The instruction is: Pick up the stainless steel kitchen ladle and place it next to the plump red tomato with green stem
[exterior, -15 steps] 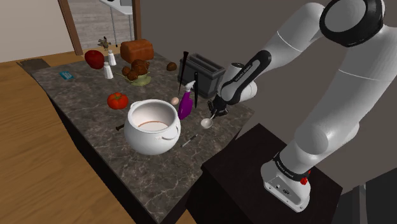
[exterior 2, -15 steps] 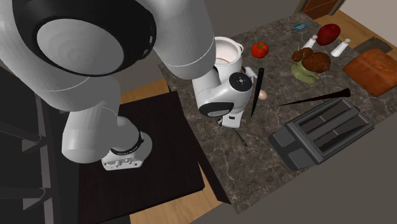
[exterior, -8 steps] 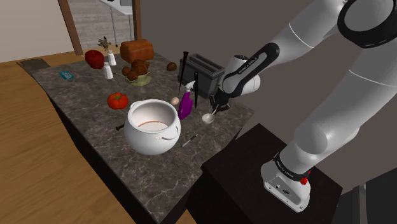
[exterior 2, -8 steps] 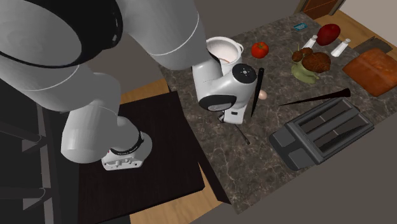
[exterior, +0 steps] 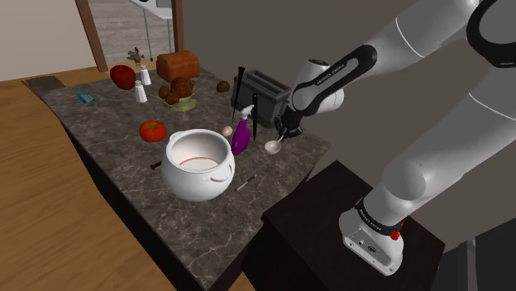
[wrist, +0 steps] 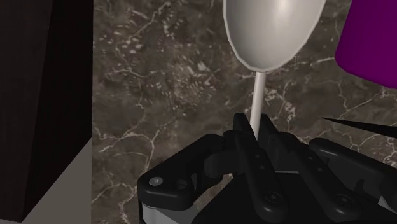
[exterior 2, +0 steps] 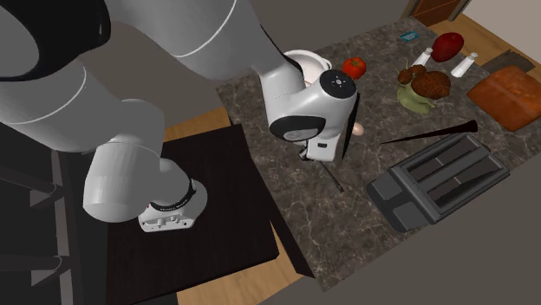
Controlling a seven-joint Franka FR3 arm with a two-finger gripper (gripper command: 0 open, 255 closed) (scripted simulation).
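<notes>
Dark marble counter (exterior: 107, 140), crowded. The end effector (exterior: 282, 135) is clamped on the ladle (exterior: 272, 147) by its thin handle, bowl hanging down beside the purple bottle (exterior: 240, 136). The tomato (exterior: 152, 130) sits well off toward the shoulder view's left, beyond the white pot (exterior: 197, 165).

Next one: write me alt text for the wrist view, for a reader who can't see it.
The black hand is shut on the thin handle of a pale grey ladle, whose bowl points away from it. Behind it lies a dark marbled counter, with a purple bottle beside the bowl.
</notes>
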